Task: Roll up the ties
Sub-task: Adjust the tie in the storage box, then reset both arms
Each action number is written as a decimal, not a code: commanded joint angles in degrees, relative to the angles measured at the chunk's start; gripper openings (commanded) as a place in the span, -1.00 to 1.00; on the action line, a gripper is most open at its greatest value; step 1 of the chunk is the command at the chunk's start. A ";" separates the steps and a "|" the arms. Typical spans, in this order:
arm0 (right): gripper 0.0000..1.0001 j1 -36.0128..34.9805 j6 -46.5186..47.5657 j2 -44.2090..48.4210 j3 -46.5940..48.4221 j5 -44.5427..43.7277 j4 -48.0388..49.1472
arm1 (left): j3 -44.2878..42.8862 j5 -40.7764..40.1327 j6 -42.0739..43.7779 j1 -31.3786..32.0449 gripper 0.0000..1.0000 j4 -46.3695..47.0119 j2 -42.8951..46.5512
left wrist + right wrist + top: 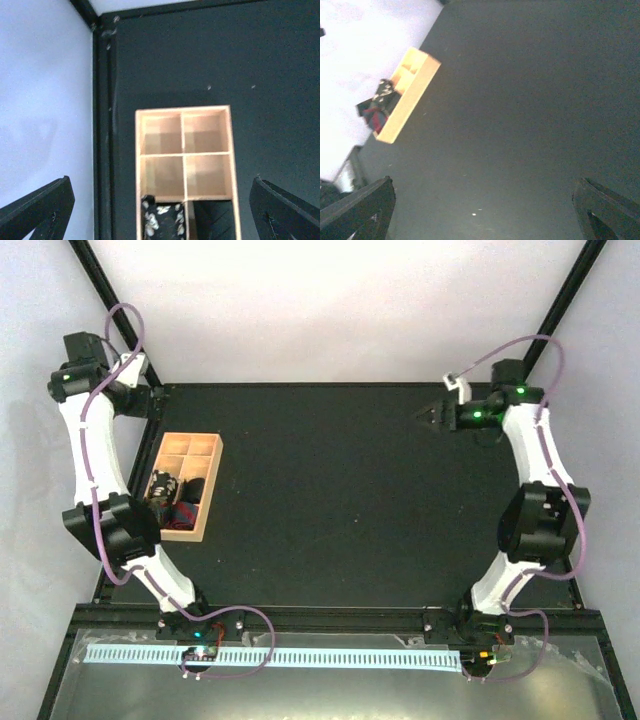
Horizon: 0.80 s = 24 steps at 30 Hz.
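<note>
I read left end effector [161, 179] wide open, right end effector [485, 181] likewise (both hold nothing), speckled tie [162, 222] in tray [182, 109] compartment just ahead of left end effector, well apart from right.

The surface [350, 490] was matte black. The tray [182, 108] was pale tan wood. The speckled tie [162, 222] was black with white, flower-like flecks. The second tie [374, 119] showed dark red against black; its pattern was too blurred to tell. The arms [95, 455] were white with black joints, each bearing a small green light [66, 377]. The cables [130, 315] were purple. The walls [300, 300] were plain, near white. The slotted strip [330, 655] was pale blue-white.
</note>
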<state>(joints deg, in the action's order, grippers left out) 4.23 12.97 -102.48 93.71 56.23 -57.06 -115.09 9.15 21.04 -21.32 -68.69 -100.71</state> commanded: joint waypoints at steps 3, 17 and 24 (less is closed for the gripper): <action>0.99 4.47 0.27 9.65 1.80 -11.67 0.16 | -2.21 4.63 -2.79 6.68 0.98 0.13 -1.14; 0.99 5.53 -2.12 32.37 -18.71 -34.27 1.45 | 31.67 12.60 -7.96 16.86 0.97 21.01 10.46; 0.99 5.53 -4.51 36.53 -23.24 -31.97 3.47 | 40.14 11.42 -12.16 17.39 0.97 22.91 13.18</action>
<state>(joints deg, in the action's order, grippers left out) 9.65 10.07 -68.38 71.29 24.47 -56.07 -76.09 19.77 12.32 -4.40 -50.41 -89.93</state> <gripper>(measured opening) 0.996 0.988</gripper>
